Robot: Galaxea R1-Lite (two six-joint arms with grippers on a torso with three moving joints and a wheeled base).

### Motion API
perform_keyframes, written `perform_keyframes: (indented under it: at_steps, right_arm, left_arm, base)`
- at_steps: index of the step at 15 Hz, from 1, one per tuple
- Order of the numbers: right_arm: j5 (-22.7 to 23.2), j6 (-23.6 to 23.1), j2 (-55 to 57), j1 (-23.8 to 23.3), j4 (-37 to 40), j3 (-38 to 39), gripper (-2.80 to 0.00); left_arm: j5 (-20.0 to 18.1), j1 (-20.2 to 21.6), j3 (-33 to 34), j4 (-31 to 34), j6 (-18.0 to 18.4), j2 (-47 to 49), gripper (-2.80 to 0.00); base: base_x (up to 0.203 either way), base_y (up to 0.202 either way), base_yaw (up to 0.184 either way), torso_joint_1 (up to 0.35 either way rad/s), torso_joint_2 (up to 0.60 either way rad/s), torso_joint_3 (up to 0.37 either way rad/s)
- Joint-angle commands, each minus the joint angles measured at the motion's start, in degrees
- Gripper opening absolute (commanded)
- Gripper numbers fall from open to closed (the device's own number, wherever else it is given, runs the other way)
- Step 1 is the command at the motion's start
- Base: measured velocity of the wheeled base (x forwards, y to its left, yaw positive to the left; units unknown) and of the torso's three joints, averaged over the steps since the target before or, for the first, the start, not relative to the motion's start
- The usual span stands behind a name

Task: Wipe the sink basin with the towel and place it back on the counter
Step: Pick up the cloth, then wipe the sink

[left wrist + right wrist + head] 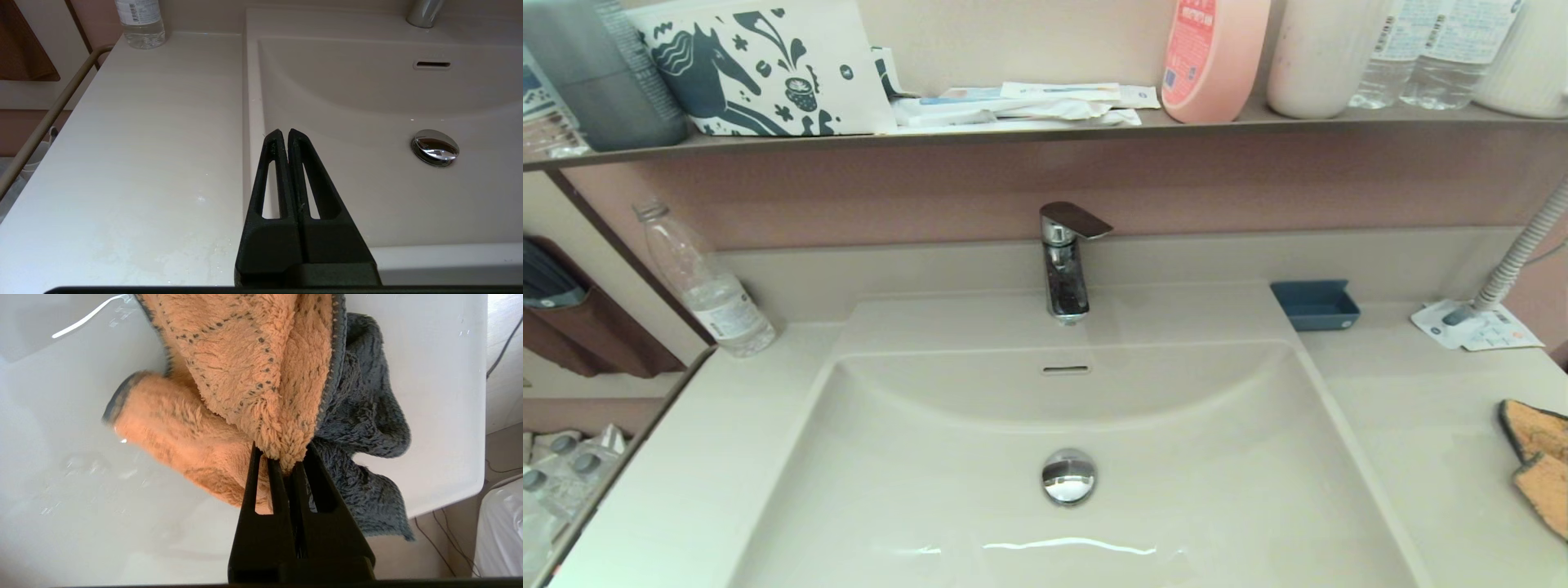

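In the head view, the sink basin (980, 457) fills the middle, with its round chrome drain plug (1068, 475), the slot overflow (1066, 370) above it and the chrome faucet (1063, 261) at the back edge. The towel (1539, 461), orange with a dark border, is at the far right over the counter (1429, 425), partly cut by the picture edge; neither arm is visible here. A small blue tray (1315, 305) stands on the counter to the right of the faucet, a white leaflet (1478, 327) lies further right under a grey hose, and a clear plastic bottle (707, 286) stands at the back left. A brown shelf (1013, 131) above carries a pink bottle (1213, 57) and a box with a horse print (760, 69). In the left wrist view, the left gripper (284, 132) hangs above the left rim of the basin, where the counter meets it, and its two black fingers are pressed together with nothing between them. In the right wrist view, the right gripper (286, 459) is clenched on a fold of the towel (253, 375); the cloth hangs from the fingertips, orange fuzzy side and dark grey side both showing, above the pale counter surface near its outer edge.
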Motion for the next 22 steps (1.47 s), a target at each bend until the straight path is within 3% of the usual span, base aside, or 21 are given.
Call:
perform_keyframes:
  at_steps: [1,5,8,10,14,17,20,22]
  right_arm:
    - [0.6,-0.1,-2.3,0.0,1.5,-0.5,-2.80]
    - [8.1,3.1,-7.9,2.0,12.4,-8.3,-2.80]
    - [10.6,13.6,-12.5,10.7,19.0,-15.3,-2.80]
    - [10.5,19.9,-15.2,18.9,21.2,-18.4,-2.80]
    - [5.9,32.5,-18.8,39.8,23.3,-22.1,-2.80]
    - [-2.0,42.5,-18.5,55.9,22.4,-23.1,-2.80]
    - [-6.0,52.8,-15.4,69.0,19.3,-22.9,-2.80]
    - [-9.6,57.5,-10.2,73.9,17.6,-21.3,-2.80]
  left_arm:
    - [0.0,0.0,0.0,0.0,0.0,0.1,-2.80]
    - [0.0,0.0,0.0,0.0,0.0,0.1,-2.80]
    - [0.0,0.0,0.0,0.0,-0.1,0.1,-2.80]
    - [0.0,0.0,0.0,0.0,0.0,0.1,-2.80]
    - [-0.1,0.0,0.0,0.0,0.0,0.1,-2.80]
    - [-0.1,0.0,0.0,0.0,0.0,0.1,-2.80]
    - [0.0,0.0,0.0,0.0,0.0,0.1,-2.80]
    - [0.0,0.0,0.0,0.0,-0.1,0.1,-2.80]
  base:
    - [0.000,0.000,0.000,0.000,0.00,0.000]
    - [0.000,0.000,0.000,0.000,0.00,0.000]
    - [0.000,0.000,0.000,0.000,0.00,0.000]
    - [0.000,0.000,0.000,0.000,0.00,0.000]
    - [0.000,0.000,0.000,0.000,0.00,0.000]
    - [0.000,0.000,0.000,0.000,0.00,0.000]
    - [0.000,0.000,0.000,0.000,0.00,0.000]
    - [0.000,0.000,0.000,0.000,0.00,0.000]
